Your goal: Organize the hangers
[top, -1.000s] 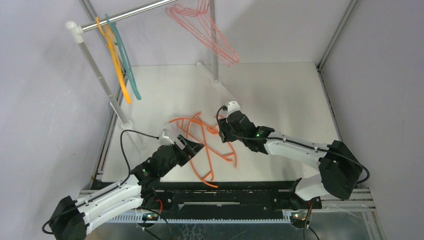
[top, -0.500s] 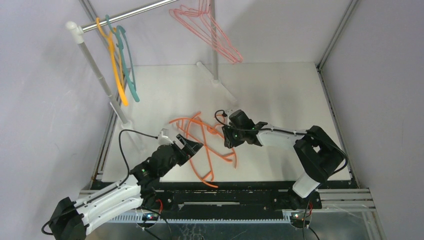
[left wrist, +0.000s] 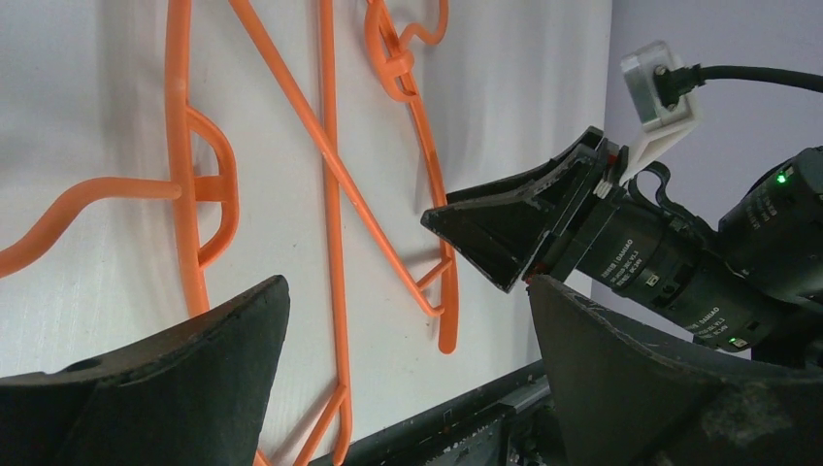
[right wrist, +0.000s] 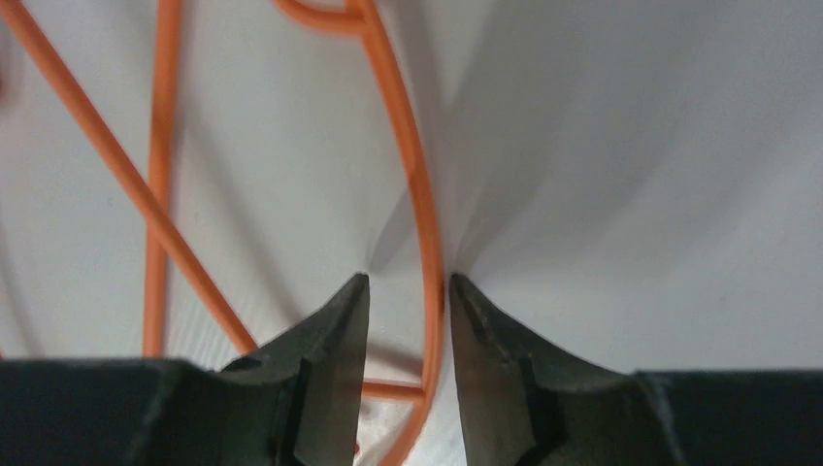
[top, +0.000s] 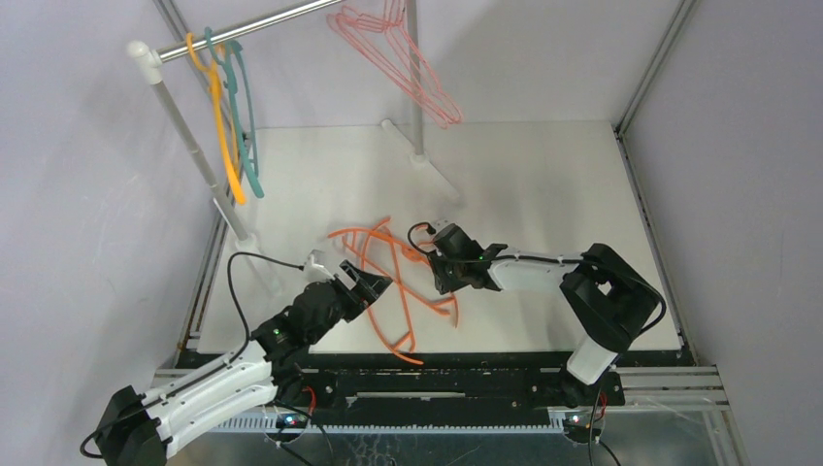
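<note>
Two or three orange hangers lie tangled on the white table between my arms. My right gripper is low over their right side. In the right wrist view its fingers straddle one thin orange hanger rod; the rod sits close to the right finger, with a gap on the left. My left gripper hovers wide open at the tangle's left edge. From the left wrist, the orange hangers lie ahead of those spread fingers, with nothing between them and the right gripper opposite.
A silver rail on white posts stands at the back left. A yellow-orange hanger and a teal hanger hang from it, with pink hangers further right. A black frame edges the table's near side.
My right gripper has dropped down onto the orange tangle and its fingers have narrowed around a rod. The hangers on the rail have swung slightly. The left arm has barely moved.
</note>
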